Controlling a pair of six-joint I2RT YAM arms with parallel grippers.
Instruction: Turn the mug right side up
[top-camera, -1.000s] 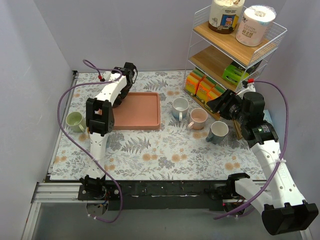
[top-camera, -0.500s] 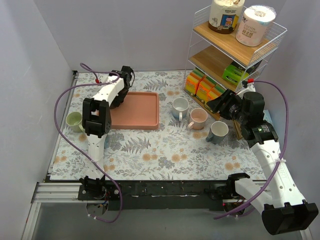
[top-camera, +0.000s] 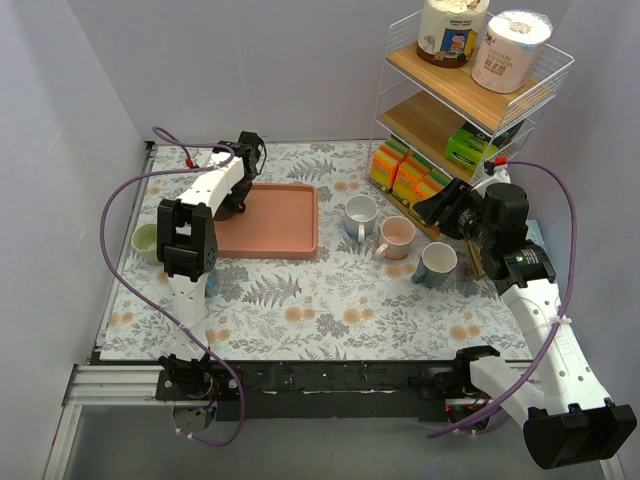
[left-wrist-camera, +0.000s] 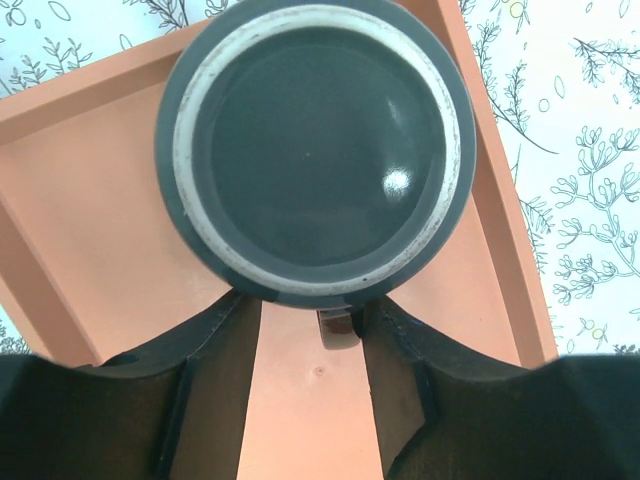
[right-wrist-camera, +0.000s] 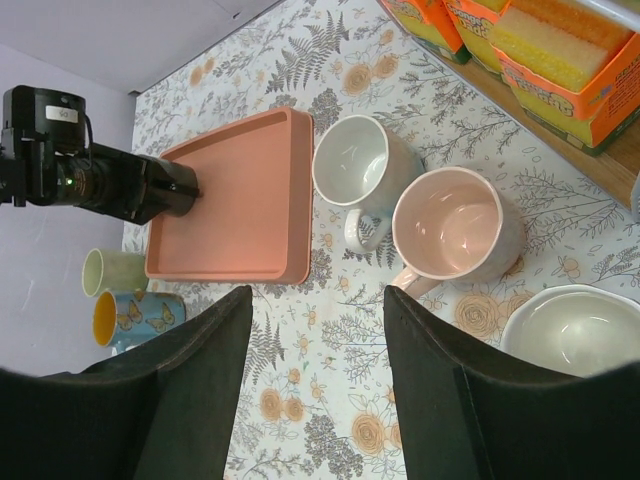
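The mug (left-wrist-camera: 312, 140) is dark grey and stands upside down at the far end of the pink tray (left-wrist-camera: 130, 270), its base facing the left wrist camera. My left gripper (left-wrist-camera: 311, 312) slants down at it, jaws straddling the handle (left-wrist-camera: 336, 328). The right finger (left-wrist-camera: 400, 370) lies against the handle, with a gap on the left side, so the gripper is open. In the top view the left gripper (top-camera: 238, 196) hides the mug. My right gripper (right-wrist-camera: 315, 400) hovers open over the table by the upright mugs, holding nothing.
A white mug (top-camera: 360, 215), a pink mug (top-camera: 396, 236) and a grey mug (top-camera: 436, 262) stand upright right of the tray. A green mug (top-camera: 146, 241) and a butterfly mug (right-wrist-camera: 135, 315) lie left of it. A wire shelf rack (top-camera: 470, 95) stands at the back right.
The left gripper's jaws have narrowed around the mug's handle. The left arm's elbow has shifted slightly left. The right arm has not moved.
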